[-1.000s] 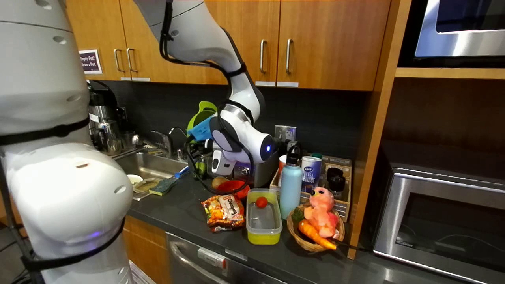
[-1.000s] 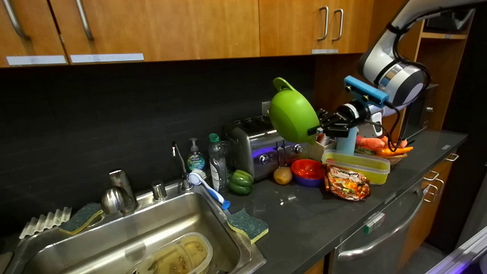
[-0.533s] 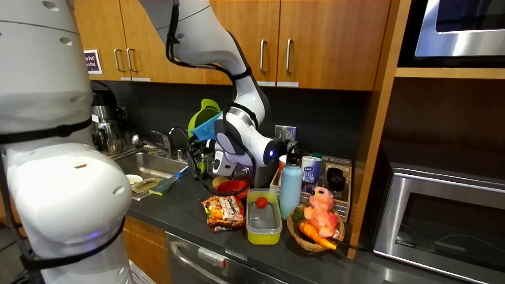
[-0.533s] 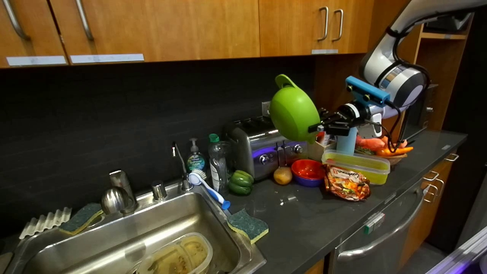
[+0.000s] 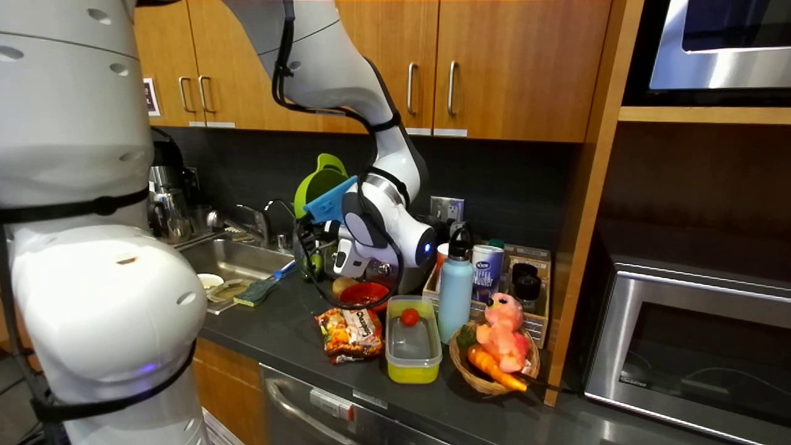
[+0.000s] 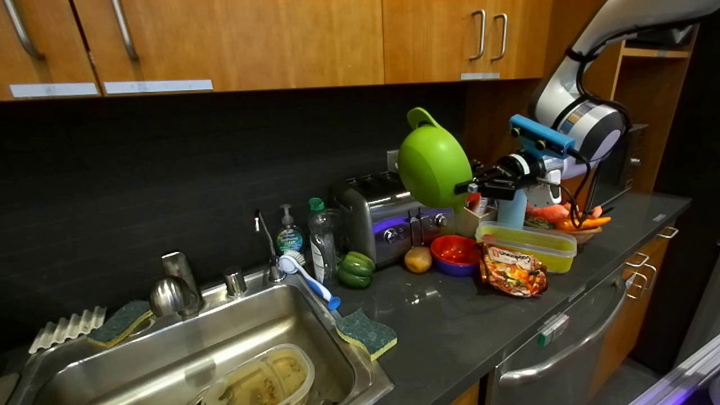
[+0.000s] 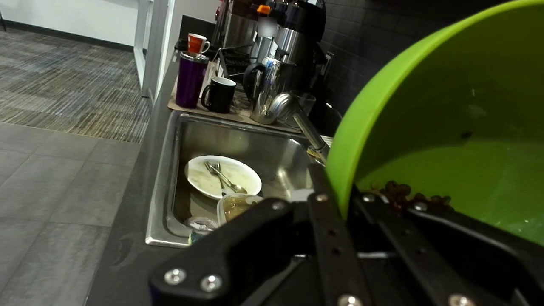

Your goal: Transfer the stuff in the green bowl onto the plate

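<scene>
Green bowl (image 6: 433, 166), steeply tilted, held aloft near the toaster (image 6: 387, 219); its rim is pinched in the Robotiq gripper (image 6: 464, 190). Apparent grapes (image 7: 398, 191) lie low inside, by the grip. Judged best: ease the tilt while carrying, then pour slowly and low. Target unclear: perhaps the white plate (image 7: 199, 179) in the sink (image 7: 242, 138), or the red-lined blue bowl (image 6: 455, 250) just in front of the toaster.

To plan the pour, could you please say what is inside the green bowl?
In the wrist view, the green bowl holds small dark reddish pieces, with a dark speck above; the tool covers whatever lies below.
</scene>
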Tool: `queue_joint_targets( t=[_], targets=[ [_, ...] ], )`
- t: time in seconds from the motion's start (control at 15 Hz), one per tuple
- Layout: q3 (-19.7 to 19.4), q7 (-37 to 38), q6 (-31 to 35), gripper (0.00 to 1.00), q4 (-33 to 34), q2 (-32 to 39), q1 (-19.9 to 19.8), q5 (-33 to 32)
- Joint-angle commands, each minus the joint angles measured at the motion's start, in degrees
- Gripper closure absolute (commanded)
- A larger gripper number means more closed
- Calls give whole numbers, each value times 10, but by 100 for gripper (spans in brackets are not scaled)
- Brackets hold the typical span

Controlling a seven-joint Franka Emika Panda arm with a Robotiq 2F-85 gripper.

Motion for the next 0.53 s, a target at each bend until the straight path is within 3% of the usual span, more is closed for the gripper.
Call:
queue_joint_targets(
  t=[0.0,0.47],
  targets=[
    [-4,-4,-27,98,12,6,-8,-4],
    [-9,-8,-42,98,16,12,-10,-7]
  ],
)
